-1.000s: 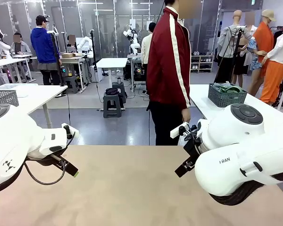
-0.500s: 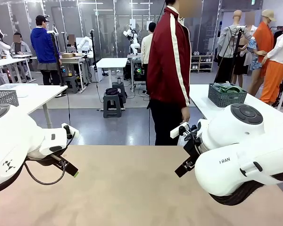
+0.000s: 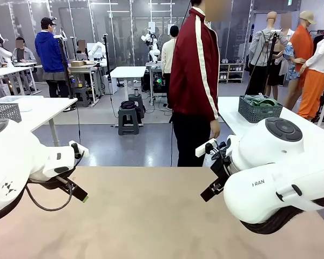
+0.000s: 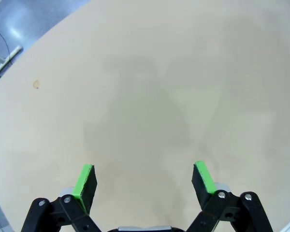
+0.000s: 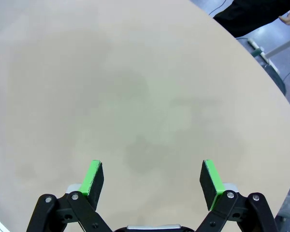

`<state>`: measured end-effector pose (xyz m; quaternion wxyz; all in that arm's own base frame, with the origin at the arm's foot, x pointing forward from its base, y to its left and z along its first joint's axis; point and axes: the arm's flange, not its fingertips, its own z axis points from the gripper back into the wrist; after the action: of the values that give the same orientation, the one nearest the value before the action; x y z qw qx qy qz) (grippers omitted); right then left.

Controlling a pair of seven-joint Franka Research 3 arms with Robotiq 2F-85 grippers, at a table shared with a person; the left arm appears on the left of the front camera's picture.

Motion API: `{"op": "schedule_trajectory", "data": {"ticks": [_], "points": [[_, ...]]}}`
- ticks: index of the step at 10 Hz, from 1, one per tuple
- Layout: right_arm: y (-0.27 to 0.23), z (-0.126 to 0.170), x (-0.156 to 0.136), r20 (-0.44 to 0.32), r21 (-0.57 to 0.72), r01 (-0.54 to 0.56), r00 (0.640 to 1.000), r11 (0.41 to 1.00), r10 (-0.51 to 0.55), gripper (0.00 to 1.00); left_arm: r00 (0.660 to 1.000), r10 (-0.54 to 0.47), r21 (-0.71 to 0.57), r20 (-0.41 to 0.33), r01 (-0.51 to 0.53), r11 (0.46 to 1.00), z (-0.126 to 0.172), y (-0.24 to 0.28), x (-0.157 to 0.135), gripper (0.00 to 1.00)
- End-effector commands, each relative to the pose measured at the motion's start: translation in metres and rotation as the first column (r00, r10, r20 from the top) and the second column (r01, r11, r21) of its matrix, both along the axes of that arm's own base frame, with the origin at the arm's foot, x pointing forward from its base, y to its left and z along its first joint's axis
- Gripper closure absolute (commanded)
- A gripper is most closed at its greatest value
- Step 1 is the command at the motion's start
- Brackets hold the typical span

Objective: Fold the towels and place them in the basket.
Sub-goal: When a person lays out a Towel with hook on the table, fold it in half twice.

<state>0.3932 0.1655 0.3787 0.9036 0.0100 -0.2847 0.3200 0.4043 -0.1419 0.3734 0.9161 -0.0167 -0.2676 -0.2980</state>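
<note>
My left gripper [image 3: 79,194] hovers over the left part of the bare tan table [image 3: 146,216], its jaws open. In the left wrist view the left gripper [image 4: 144,179] has only tabletop between its green pads [image 4: 85,180]. My right gripper [image 3: 209,191] hangs over the table's right part, and in the right wrist view the right gripper [image 5: 153,176] is open over bare tabletop too. A dark grey mesh basket [image 3: 260,112] with greenish cloth heaped in it stands on a white side table at the far right. I cannot tell whether that cloth is the towels.
A person in a dark red jacket [image 3: 194,75] stands at the table's far edge, one hand [image 3: 215,130] hanging down. A second grey mesh basket [image 3: 4,111] sits on a white table at far left. A small brown spot [image 4: 36,84] marks the tabletop.
My left arm has barely moved. The person has shifted a little at the far edge. Both grippers stay open.
</note>
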Motion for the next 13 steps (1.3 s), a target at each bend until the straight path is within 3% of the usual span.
{"op": "schedule_trajectory", "data": {"ticks": [1, 5, 9, 11, 13], "points": [[-0.014, 0.028, -0.019, 0.024, -0.008, 0.011, 1.000, 1.000, -0.011, 0.00, 0.999, -0.044, -0.019, 0.009, 0.044, 0.999, 0.021, 0.037, -0.019, 0.00], [-0.056, 0.102, -0.097, 0.034, 0.017, 0.040, 0.999, 0.999, -0.040, 0.00, 0.994, -0.089, -0.020, 0.066, 0.091, 0.996, 0.096, 0.094, -0.091, 0.00], [-0.093, 0.150, -0.171, 0.015, 0.035, 0.097, 0.995, 0.995, -0.097, 0.00, 0.991, -0.100, -0.018, 0.088, 0.102, 0.995, 0.151, 0.126, -0.173, 0.00], [-0.104, 0.164, -0.200, 0.039, 0.039, 0.122, 0.992, 0.992, -0.124, 0.00, 0.987, -0.152, -0.019, 0.049, 0.153, 0.988, 0.165, 0.133, -0.191, 0.00], [-0.105, 0.167, -0.208, 0.051, 0.040, 0.102, 0.993, 0.994, -0.104, 0.00, 0.985, -0.170, -0.016, 0.029, 0.170, 0.985, 0.169, 0.126, -0.191, 0.00]]}}
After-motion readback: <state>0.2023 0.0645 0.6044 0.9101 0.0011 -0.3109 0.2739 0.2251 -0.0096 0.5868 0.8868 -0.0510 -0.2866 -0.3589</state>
